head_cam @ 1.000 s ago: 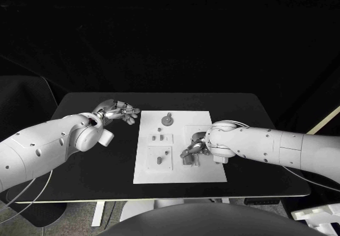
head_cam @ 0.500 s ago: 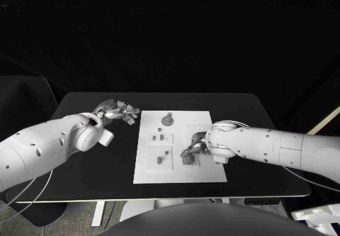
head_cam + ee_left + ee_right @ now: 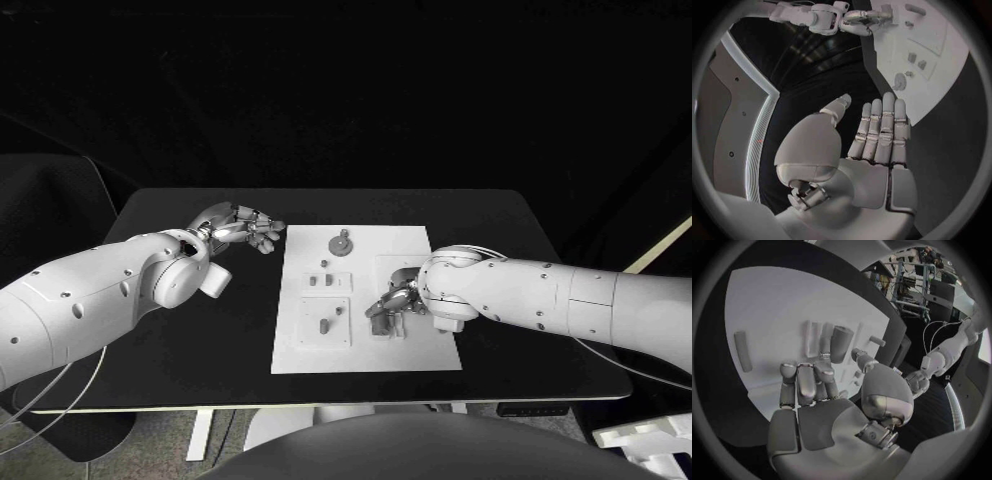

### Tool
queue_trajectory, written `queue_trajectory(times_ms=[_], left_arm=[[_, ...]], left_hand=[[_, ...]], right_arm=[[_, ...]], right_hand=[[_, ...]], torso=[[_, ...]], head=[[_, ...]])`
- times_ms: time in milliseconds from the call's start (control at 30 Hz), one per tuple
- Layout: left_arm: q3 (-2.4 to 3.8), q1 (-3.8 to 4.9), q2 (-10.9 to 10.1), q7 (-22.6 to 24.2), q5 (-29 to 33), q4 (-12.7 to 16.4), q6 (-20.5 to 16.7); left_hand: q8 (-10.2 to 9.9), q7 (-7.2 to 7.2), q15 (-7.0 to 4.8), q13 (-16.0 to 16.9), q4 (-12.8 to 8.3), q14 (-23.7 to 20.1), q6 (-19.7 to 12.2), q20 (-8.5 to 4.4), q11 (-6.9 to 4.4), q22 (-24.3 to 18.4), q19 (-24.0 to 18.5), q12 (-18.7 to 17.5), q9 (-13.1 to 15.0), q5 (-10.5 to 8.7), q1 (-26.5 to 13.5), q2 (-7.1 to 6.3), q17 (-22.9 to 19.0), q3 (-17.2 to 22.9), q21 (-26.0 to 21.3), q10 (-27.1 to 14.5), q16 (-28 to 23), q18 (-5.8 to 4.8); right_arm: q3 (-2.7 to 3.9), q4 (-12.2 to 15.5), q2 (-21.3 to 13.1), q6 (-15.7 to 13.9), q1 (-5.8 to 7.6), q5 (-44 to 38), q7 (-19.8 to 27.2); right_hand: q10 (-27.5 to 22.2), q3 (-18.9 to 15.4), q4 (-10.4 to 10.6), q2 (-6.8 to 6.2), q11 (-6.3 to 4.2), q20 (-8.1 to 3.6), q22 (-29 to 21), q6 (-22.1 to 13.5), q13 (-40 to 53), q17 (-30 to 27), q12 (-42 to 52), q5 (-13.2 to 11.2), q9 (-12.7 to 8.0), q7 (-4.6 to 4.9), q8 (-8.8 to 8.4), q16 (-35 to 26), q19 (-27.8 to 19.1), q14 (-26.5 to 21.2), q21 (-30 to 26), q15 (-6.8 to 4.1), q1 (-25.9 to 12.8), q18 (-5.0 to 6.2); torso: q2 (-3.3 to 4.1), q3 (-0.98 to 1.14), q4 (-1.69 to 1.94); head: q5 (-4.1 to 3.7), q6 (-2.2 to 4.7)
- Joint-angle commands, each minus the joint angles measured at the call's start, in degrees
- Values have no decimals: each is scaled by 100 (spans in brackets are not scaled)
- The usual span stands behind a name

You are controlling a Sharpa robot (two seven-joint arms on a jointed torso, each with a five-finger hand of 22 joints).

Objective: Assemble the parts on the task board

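From the head view, my right hand (image 3: 392,303) sits over the right half of the task board (image 3: 368,355), fingers curled down among the parts there; I cannot tell from here whether they grip anything. My left hand (image 3: 242,228) hovers above the black table (image 3: 216,350) just beside the board's far left corner, apart from it, fingers bent loosely and holding nothing. A round part (image 3: 340,243) stands near the board's far edge, and small pegs (image 3: 326,324) lie in the left column, between my two hands. Bare table runs along both long sides of the board and in front of it.

In the left wrist view, my left hand (image 3: 873,140) has its fingers straight and side by side, thumb apart, nothing in it. The board's edge (image 3: 879,85) lies beyond the fingertips, with dark table between.

In the right wrist view, my right hand (image 3: 817,385) bends its fingers toward a grey cylinder part (image 3: 841,343) standing on the board; the fingertips reach its base, though a firm hold is not clear. A loose grey bar (image 3: 742,351) lies well apart on open white board.
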Motion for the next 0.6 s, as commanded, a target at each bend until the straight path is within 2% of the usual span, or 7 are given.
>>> queue_trajectory(times_ms=[33,167,333,433,600], left_arm=[[4,4,4,23,-4,13,60],[4,4,2,22,-4,14,67],[3,4,1,21,-4,6,71],[3,4,-2,18,-4,4,74],[3,4,-6,17,-4,2,66]], left_hand=[[20,-3,0,7,38,22,7,-2,3,8,34,-18,9,12,-60,1,4,-4,22,35,-35,95],[19,-3,0,7,38,21,7,-2,3,8,33,-19,9,12,-60,1,4,-4,21,35,-36,95],[19,-3,0,7,39,21,6,-2,3,8,33,-20,9,12,-61,0,4,-4,21,35,-38,95],[18,-3,0,7,39,21,5,-2,3,8,32,-21,9,12,-62,0,4,-4,21,34,-39,95],[18,-3,0,7,40,21,4,-2,3,8,32,-22,8,12,-63,0,4,-4,20,34,-41,95]], right_arm=[[0,2,2,-68,-6,-16,78],[0,16,-9,-87,-6,-16,97],[0,97,-78,-253,-6,-66,169],[1,233,-197,-227,-5,-80,219],[6,494,-400,-137,-2,-80,283]], right_hand=[[-4,-5,23,-41,-23,28,5,9,9,2,-37,-22,-4,38,-11,468,-4,-10,773,-36,-34,114],[-4,-6,24,-41,-24,28,6,9,9,2,-37,-22,-4,38,-11,468,-4,-10,773,-36,-37,114],[-3,-6,25,-38,-24,28,6,9,10,3,-37,-21,-4,38,-11,468,-4,-10,774,-36,-39,115],[1,15,-10,-5,-30,22,13,10,15,6,-31,-16,0,34,-9,472,-2,-6,779,-40,-7,124],[0,47,-190,-4,-42,9,34,-3,28,13,-23,-16,9,32,-9,477,-5,-4,788,-47,128,144]], torso=[[0,1,0],[1,0,0],[0,3,-1],[0,3,1],[-2,3,-8]], head=[[5,1],[3,1],[-7,1],[-4,1],[-4,1]])
